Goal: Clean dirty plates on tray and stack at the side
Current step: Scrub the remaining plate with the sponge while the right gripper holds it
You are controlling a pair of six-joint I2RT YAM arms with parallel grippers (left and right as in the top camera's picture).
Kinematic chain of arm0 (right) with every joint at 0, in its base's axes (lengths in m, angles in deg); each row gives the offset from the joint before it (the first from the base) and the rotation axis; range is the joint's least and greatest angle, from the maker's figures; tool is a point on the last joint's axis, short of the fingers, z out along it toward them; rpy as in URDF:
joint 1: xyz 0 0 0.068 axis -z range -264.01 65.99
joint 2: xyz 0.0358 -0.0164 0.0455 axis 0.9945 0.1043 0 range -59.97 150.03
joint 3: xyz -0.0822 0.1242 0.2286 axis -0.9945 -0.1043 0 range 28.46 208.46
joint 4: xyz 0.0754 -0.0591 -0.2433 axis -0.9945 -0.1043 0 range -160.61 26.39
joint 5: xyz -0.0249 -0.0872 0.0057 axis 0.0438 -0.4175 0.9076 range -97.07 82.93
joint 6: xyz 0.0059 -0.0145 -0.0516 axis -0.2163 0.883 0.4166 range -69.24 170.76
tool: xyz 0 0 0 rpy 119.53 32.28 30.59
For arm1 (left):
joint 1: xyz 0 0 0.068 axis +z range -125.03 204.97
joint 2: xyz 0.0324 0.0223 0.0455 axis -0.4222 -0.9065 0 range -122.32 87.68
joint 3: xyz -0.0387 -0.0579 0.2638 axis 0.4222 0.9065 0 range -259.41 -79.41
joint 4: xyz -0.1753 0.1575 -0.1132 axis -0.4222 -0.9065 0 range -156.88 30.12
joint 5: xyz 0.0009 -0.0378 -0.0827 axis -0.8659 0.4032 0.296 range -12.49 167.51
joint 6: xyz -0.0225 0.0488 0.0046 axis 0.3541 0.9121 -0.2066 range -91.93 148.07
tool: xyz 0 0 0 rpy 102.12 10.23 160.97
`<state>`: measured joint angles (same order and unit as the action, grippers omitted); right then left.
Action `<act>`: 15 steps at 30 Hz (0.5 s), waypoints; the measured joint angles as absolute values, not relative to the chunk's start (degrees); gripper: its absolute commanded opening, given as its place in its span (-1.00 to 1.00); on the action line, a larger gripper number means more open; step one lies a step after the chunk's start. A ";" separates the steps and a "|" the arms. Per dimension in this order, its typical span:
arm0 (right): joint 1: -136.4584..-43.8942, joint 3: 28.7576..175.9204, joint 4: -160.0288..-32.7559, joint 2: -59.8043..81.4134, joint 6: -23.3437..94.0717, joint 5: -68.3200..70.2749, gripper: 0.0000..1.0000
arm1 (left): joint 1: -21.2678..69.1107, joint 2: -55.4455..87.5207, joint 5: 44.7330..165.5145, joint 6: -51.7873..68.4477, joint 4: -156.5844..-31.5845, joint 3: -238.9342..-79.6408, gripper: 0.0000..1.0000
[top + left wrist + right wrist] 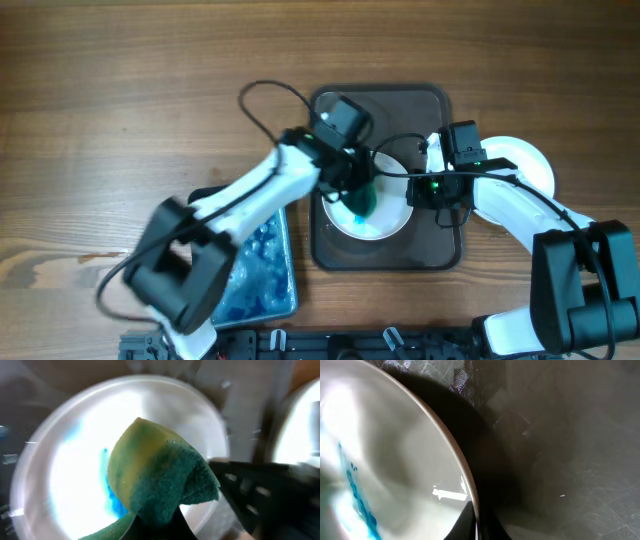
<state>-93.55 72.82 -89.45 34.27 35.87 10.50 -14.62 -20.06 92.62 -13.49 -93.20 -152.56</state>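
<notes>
— Where's the plate, and what does it look like?

— The plate (392, 222) lies flat in the middle of the tray (335, 250). It's round, shallow, glossy white, with a thin rim and streaks of blue smeared across its centre. The tray is dark brown, rectangular with rounded corners and a raised rim. From my right wrist camera its floor looks matte and finely scratched.

— What's on the left arm?

— My left gripper (352, 188) is over the plate's left half, jaws pinched on a sponge (360, 203). It's soft yellow-green foam with a coarse dark green scouring face, folded in the grip. Its lower edge is down at the blue smear.

— And the right?

— My right gripper (428, 190) is at the plate's right edge, jaws pressed together on the rim. The rim runs straight between the dark fingertips.

— Anything off the tray?

— Another white plate (528, 160) lies just right of the tray, partly under my right arm. A blue tub (262, 262), lumpy and wet-looking inside, stands left of the tray. Everything is on a wood-grain table (120, 100).
</notes>
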 measured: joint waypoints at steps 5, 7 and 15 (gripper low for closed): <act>-93.55 72.82 -89.52 34.27 35.87 10.52 -0.92 | -14.97 -25.48 89.71 -14.94 -94.10 -152.58 -0.92; -93.55 72.82 -89.61 34.27 35.87 10.71 -0.91 | -14.89 -25.35 86.72 -15.13 -95.87 -152.93 -0.92; -93.86 72.84 -89.54 34.68 35.67 12.66 -0.91 | -14.47 -25.13 73.65 -13.54 -101.02 -153.91 -0.92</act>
